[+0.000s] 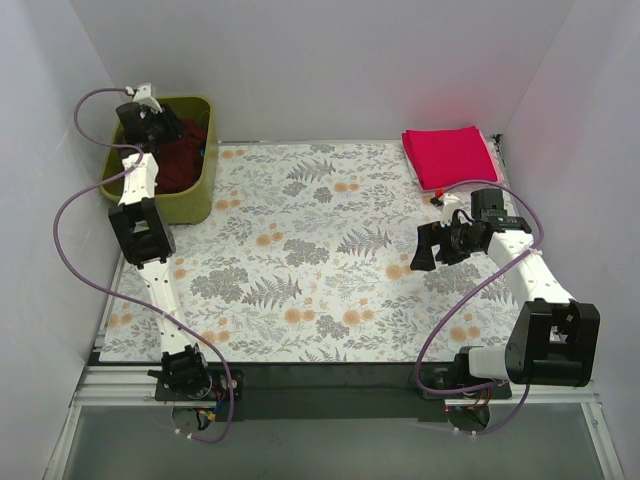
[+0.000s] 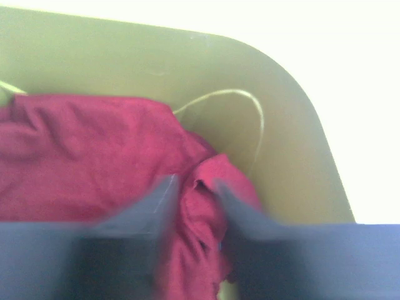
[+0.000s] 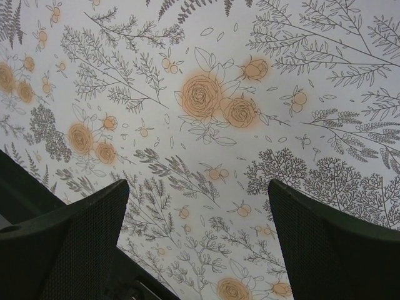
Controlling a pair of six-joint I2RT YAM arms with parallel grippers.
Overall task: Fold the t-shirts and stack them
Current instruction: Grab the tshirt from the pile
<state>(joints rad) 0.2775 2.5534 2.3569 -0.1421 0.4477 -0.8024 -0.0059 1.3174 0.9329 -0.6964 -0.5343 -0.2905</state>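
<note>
Looking into the olive bin (image 1: 195,195) at ten o'clock, I see my left gripper (image 2: 194,187) partly open around a raised fold of the maroon t-shirt (image 2: 81,150) lying inside. My right gripper (image 3: 199,187) hangs spread wide above the floral table cover (image 3: 206,100) at three o'clock. The pink-red t-shirt (image 1: 450,155) lies folded at one o'clock.

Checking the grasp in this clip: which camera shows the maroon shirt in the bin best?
Left wrist: the maroon shirt shows large in the frame, a fold between the left gripper's fingers, though blurred. Top external shows only a dark patch in the green bin, partly hidden by that gripper. Right wrist shows none of it.
</note>
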